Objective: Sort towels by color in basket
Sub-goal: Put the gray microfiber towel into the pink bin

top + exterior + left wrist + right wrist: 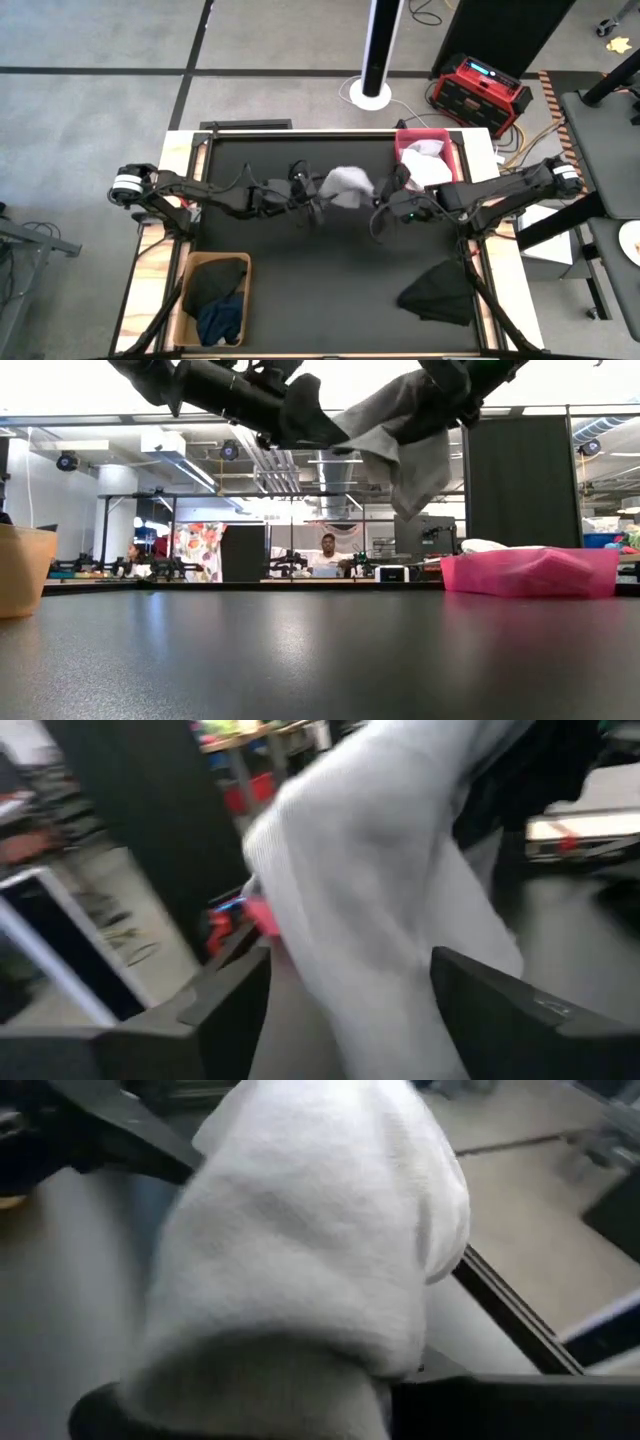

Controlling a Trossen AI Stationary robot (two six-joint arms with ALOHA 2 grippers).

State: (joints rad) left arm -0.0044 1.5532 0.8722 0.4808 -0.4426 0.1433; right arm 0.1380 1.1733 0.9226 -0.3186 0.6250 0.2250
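A: Right gripper [383, 199] is up over the table's middle, just beside the pink basket [452, 150], fingers pinched on the light grey towel [348, 186].

B: And the left gripper [312, 203]?

A: At the towel's other edge, away from the pink basket. Its fingers [505, 1010] stand apart with cloth hanging between them; I can't tell if it has hold.

B: The towel's well off the table?

A: Yes, the low view shows it draped and dangling [400, 435], clear of the tabletop [320, 660].

B: How will it handle?

A: I'd judge it light, soft, limp. It sags from wherever it's held, so take an edge or corner, not the bulk.

B: Count?

A: One light towel in the air, at least one white towel [425, 165] in the pink basket, one black towel [438, 293] loose on the table near that basket's side. In the tan basket [195, 262], well away from the pink one, one black towel [215, 280] and one navy towel [222, 318].
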